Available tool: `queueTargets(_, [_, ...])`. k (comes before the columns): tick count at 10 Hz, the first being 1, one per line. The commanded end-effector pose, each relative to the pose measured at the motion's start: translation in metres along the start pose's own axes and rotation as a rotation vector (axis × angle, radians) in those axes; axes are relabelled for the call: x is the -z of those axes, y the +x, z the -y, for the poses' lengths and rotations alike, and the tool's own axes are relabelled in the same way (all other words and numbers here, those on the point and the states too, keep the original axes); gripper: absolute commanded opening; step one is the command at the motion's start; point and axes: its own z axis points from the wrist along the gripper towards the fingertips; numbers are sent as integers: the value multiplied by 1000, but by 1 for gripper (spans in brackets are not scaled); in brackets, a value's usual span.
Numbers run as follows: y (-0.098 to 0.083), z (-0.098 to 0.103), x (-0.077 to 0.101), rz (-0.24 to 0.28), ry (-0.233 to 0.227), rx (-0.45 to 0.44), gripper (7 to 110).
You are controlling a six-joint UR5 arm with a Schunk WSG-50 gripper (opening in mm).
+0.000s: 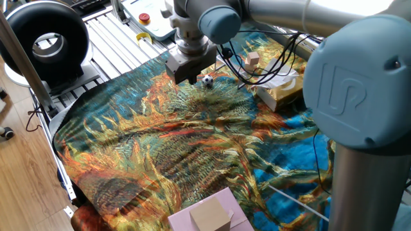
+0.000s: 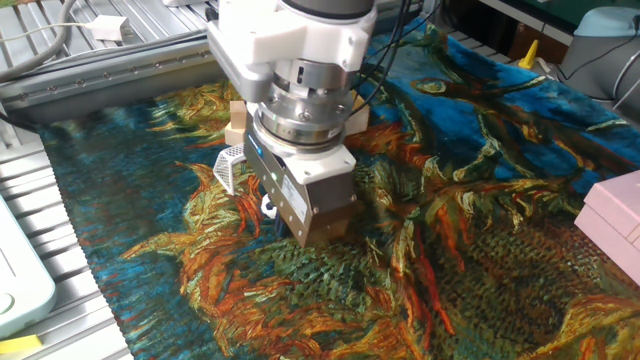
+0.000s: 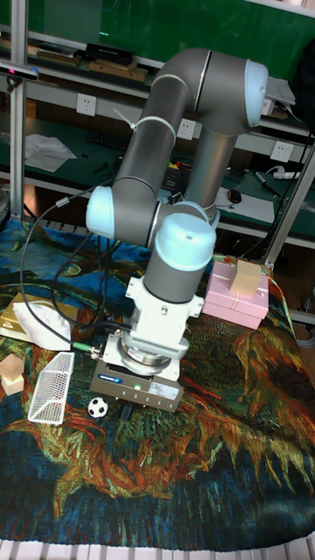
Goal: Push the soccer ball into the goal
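White soccer ball (image 3: 98,407) beside gripper (image 3: 131,411), jaws nearly shut; labels unreadable.

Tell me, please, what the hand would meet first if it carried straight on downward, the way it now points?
Most likely the patterned cloth right beneath it. The hand points straight down, already low. The soccer ball lies just beside it, toward the goal, seemingly out of that line; its body hides any contact.

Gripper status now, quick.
Gripper: nearly shut; it holds nothing visible and sits low beside the soccer ball.
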Motion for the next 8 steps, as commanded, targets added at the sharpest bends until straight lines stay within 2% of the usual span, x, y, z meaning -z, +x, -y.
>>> queueTargets(1, [5,14,-2,0,-13,2,7])
queueTargets(8, [11,43,-6,14,-8,40,7])
